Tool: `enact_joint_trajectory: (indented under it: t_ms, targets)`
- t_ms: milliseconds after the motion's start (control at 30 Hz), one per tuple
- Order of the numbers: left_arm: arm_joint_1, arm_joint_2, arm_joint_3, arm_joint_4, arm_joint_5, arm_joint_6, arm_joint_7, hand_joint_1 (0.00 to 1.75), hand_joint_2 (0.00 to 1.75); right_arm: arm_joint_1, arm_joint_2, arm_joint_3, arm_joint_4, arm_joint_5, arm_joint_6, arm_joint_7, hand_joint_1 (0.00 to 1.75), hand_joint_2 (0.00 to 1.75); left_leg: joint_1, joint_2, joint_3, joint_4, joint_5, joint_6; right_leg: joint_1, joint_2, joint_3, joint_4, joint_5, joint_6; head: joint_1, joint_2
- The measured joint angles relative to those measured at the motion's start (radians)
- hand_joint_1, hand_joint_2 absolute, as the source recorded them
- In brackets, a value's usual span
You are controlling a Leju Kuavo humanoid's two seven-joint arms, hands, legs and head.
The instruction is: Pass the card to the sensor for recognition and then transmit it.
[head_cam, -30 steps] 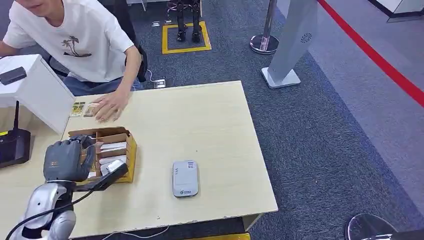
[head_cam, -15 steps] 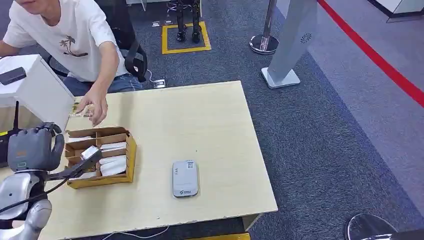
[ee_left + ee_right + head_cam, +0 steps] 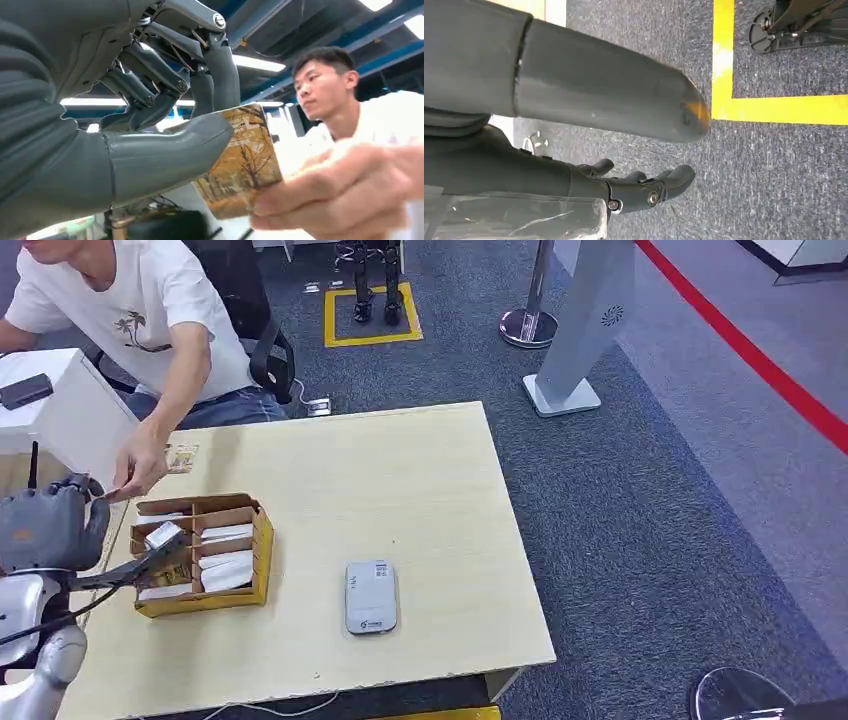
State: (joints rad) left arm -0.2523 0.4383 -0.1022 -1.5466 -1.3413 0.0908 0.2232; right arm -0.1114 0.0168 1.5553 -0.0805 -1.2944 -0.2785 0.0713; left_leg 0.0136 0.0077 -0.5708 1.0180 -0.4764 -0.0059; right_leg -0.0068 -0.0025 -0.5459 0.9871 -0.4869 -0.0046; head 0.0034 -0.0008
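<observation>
Left hand (image 3: 150,125) pinches a glossy rectangular card (image 3: 242,160) — person's hand (image 3: 340,195) touching.

Blue-grey carpet (image 3: 620,500) — pale wooden table (image 3: 400,490) — red barrier belt (image 3: 760,360)

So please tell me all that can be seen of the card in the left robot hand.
The thin rectangular card with an autumn-tree picture looks like printed paper or plastic, golden-brown with a pale edge. The left robot hand pinches it between the thick grey thumb and darker fingers. The person's hand touches its far end.
</observation>
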Motion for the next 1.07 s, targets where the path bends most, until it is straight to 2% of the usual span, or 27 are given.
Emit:
enact_joint_trajectory:
  t_ms: [200,400,433,467,500,600,1067]
  targets:
    - [-0.097,0.005,0.003,0.093,0.000,-0.018,-0.017,1.75,1.75,-0.003,0.000,0.000,0.000,0.025,0.003,0.008,0.00,1.75,0.000,0.000,0.000,0.000,0.001,-0.001,0.000,0.000,0.000,0.000,0.001,-0.001,0.000,0.000]
    - [-0.146,0.001,0.001,0.142,0.004,-0.027,-0.022,1.75,1.75,-0.004,-0.001,0.000,0.000,0.023,0.003,0.009,0.00,1.75,0.000,0.001,0.000,0.000,0.000,-0.001,0.000,0.001,-0.001,0.000,0.001,-0.001,0.000,0.000]
    - [-0.151,-0.001,0.001,0.145,0.006,-0.028,-0.023,0.07,1.75,-0.004,-0.001,0.000,0.000,0.022,0.003,0.009,0.00,1.75,0.000,0.001,0.000,0.000,0.000,-0.001,0.000,0.001,-0.001,0.000,0.001,-0.001,0.000,0.000]
    - [-0.154,-0.002,0.000,0.149,0.011,-0.029,-0.026,0.00,1.75,-0.004,-0.001,0.000,0.000,0.019,0.003,0.008,0.00,1.75,0.000,0.001,0.000,0.000,0.000,0.000,0.000,0.001,-0.001,0.000,0.001,-0.001,0.000,0.000]
    - [-0.157,-0.002,-0.001,0.151,0.012,-0.028,-0.026,0.00,0.00,-0.004,-0.001,0.000,0.000,0.019,0.003,0.008,0.00,1.75,0.000,0.001,0.000,0.000,0.000,0.000,0.000,0.001,-0.001,0.000,0.001,-0.001,0.000,0.000]
    - [-0.158,-0.002,-0.005,0.158,-0.004,0.002,-0.026,0.00,0.00,-0.004,-0.001,0.000,0.000,0.019,0.003,0.006,0.00,1.75,0.000,0.001,0.000,0.000,0.000,0.000,0.000,0.001,-0.001,0.000,0.001,-0.001,0.000,0.000]
    - [-0.158,-0.011,-0.011,0.162,0.007,0.043,-0.029,0.00,0.00,-0.004,-0.001,0.000,0.000,0.017,0.002,0.003,0.00,1.75,0.000,0.001,0.000,0.000,0.000,0.000,0.000,0.001,0.000,0.000,0.001,-0.001,0.000,0.000]
